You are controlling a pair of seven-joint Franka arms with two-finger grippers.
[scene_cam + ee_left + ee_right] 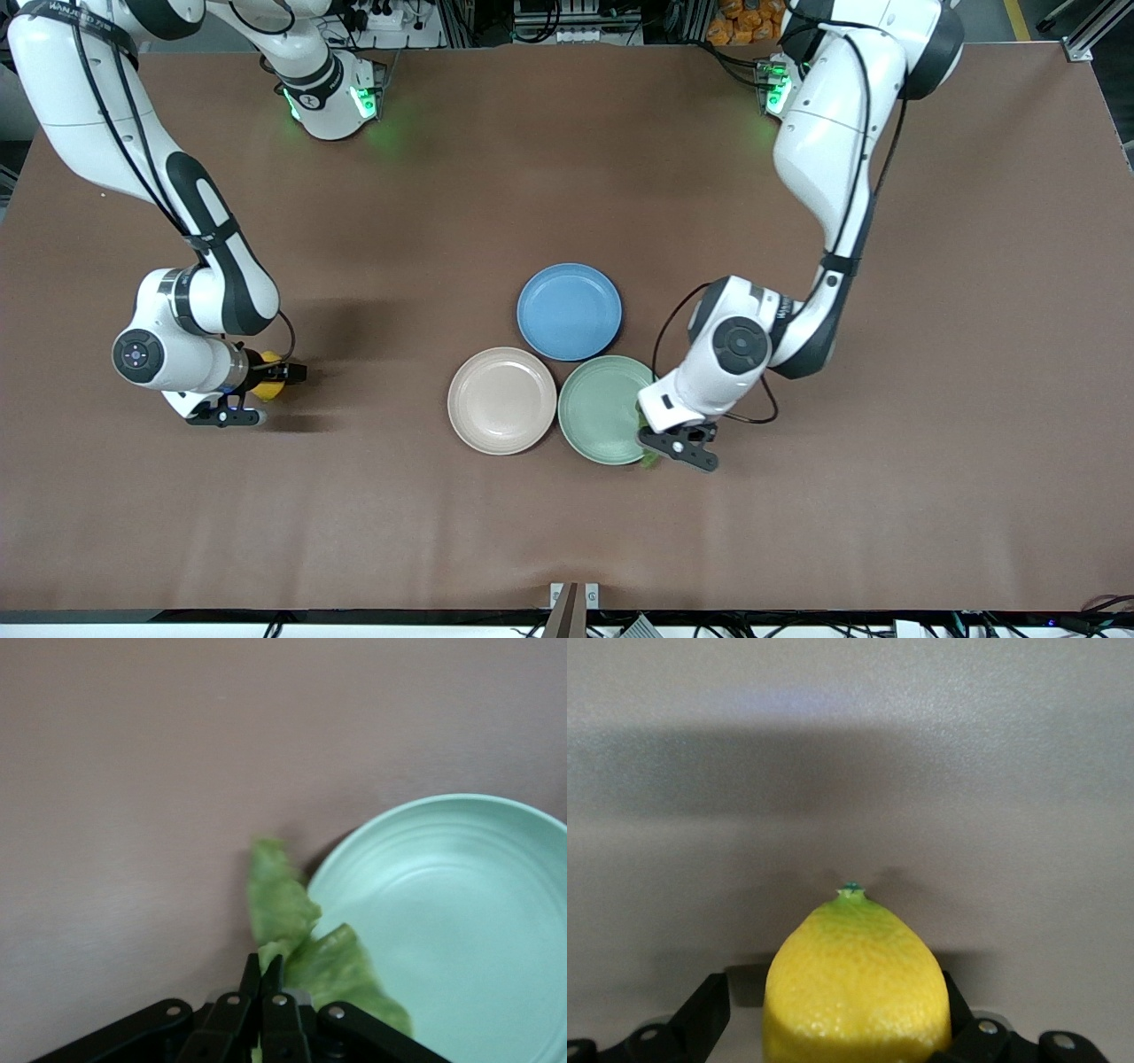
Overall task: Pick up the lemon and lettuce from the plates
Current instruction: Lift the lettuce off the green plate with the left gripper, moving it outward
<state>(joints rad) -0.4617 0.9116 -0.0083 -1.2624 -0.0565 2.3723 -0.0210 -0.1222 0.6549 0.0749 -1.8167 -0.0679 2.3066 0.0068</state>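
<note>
Now my left claw (260,988) is pinched tight on the lettuce (297,935), hanging over the mint plate's (595,409) rim; right claw (257,394) spread wide around the lemon (855,988), low over bare bench (567,159) toward the right arm's end.

The lemon's (855,983) lower half is cut off in the right wrist view; the left claw (671,440) hides most of the lettuce (297,935).

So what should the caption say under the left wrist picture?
Left gripper shut on the lettuce beside the mint green plate.
</note>
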